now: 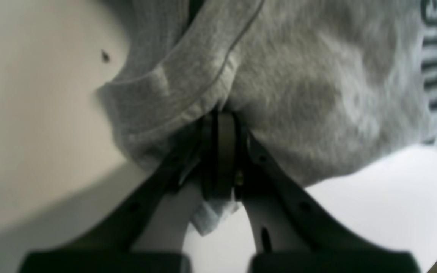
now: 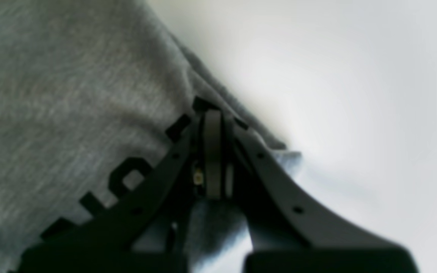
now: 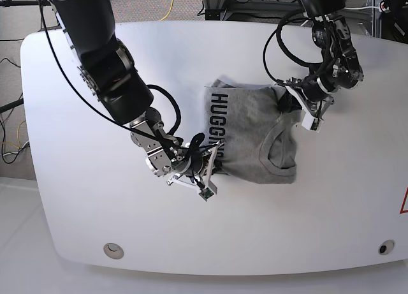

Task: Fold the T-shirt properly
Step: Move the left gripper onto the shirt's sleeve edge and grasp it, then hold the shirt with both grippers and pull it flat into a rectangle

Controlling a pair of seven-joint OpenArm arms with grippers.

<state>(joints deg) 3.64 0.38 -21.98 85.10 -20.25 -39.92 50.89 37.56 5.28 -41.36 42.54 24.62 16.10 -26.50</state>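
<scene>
Centrally, the white table (image 3: 76,198) is being occupied by the T-shirt (image 3: 252,141), which is lying part-folded into a compact block, print side up, with the black lettering (image 3: 218,128) running along the edge on the base view's left and the ribbed collar (image 3: 279,144) showing toward the right of that view. It is judged that the sides are already being turned in and that a further fold is being set up, which would explain why opposite edges are being gripped at once.

The right gripper (image 2: 212,113) is being held low at the shirt's near lettered corner, its fingers pressed together with grey cloth pinched between them, as the right wrist view shows. The left gripper (image 1: 220,117) is being held at the far edge beside the collar, its fingers likewise being closed on a bunch of fabric next to a sleeve hem (image 1: 173,94). Only the right grip is being kept close to the table, presumably so the layers are not being disturbed when lifted.
</scene>
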